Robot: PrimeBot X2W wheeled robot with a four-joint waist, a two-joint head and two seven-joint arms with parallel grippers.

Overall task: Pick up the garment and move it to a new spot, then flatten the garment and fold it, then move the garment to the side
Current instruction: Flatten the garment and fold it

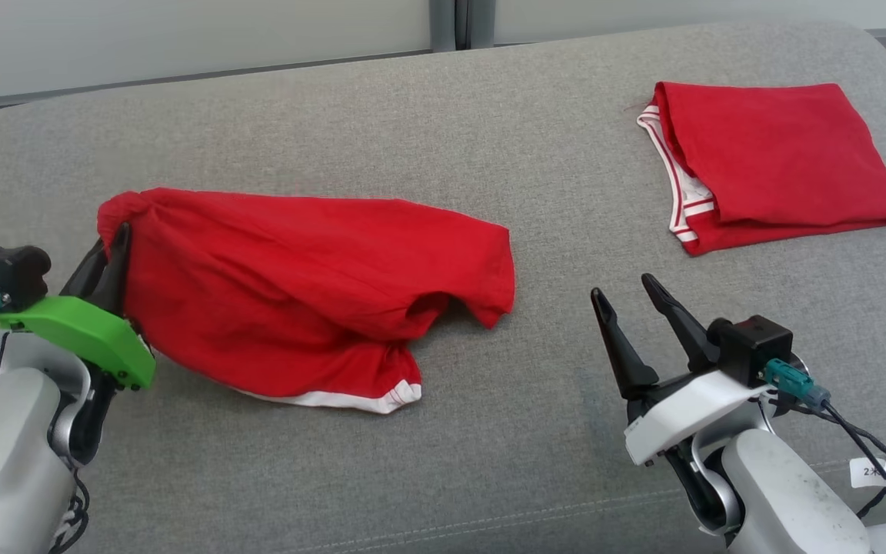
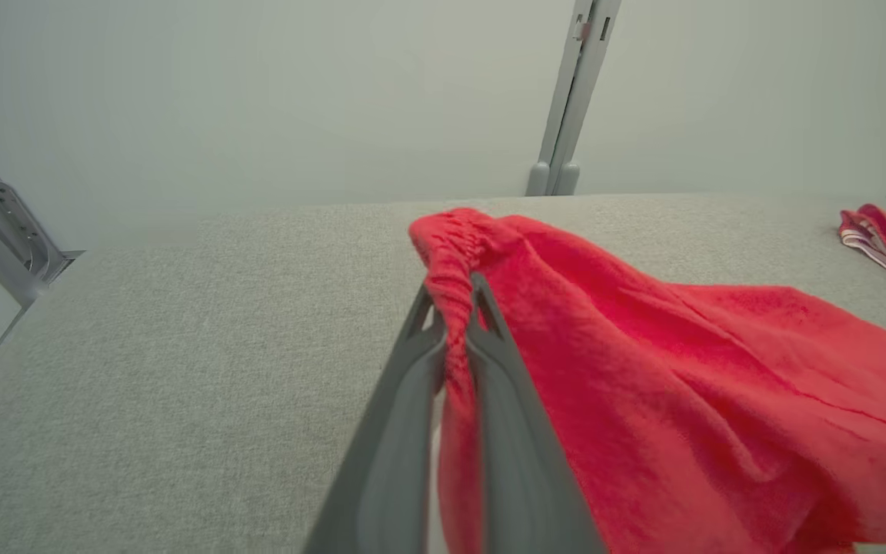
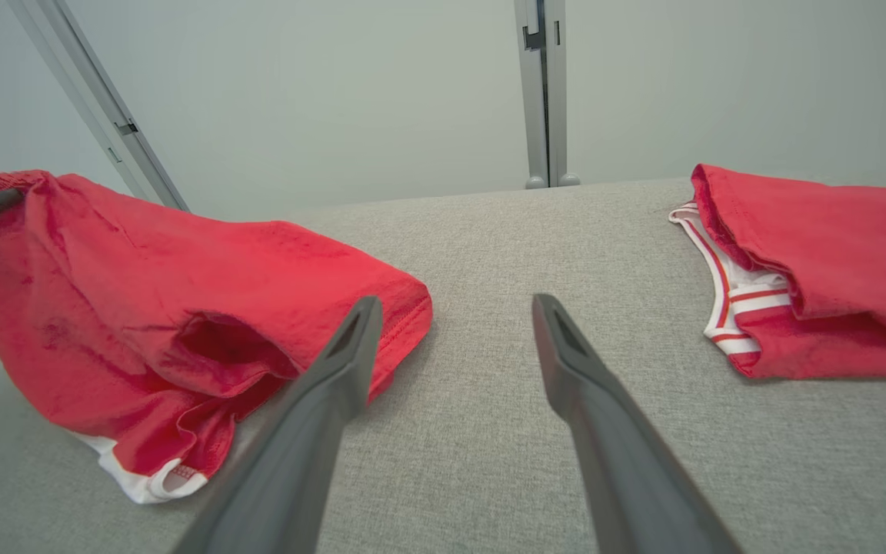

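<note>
A red garment [image 1: 297,285] with white trim lies crumpled on the grey cushion [image 1: 443,138], its left end lifted. My left gripper [image 1: 114,231] is shut on that bunched left edge; in the left wrist view the garment [image 2: 681,400] drapes to the right from my shut left gripper [image 2: 454,288]. My right gripper [image 1: 624,288] stands open above the cushion, right of the garment, holding nothing. In the right wrist view the garment [image 3: 143,308] lies left of my open right gripper [image 3: 454,304], with its near hem by the left finger.
A second red garment [image 1: 774,165], folded, with white and red striped trim, lies at the cushion's far right [image 3: 820,277]. A pale wall with a grey vertical post [image 3: 539,92] stands behind the cushion. Bare cushion lies between the two garments.
</note>
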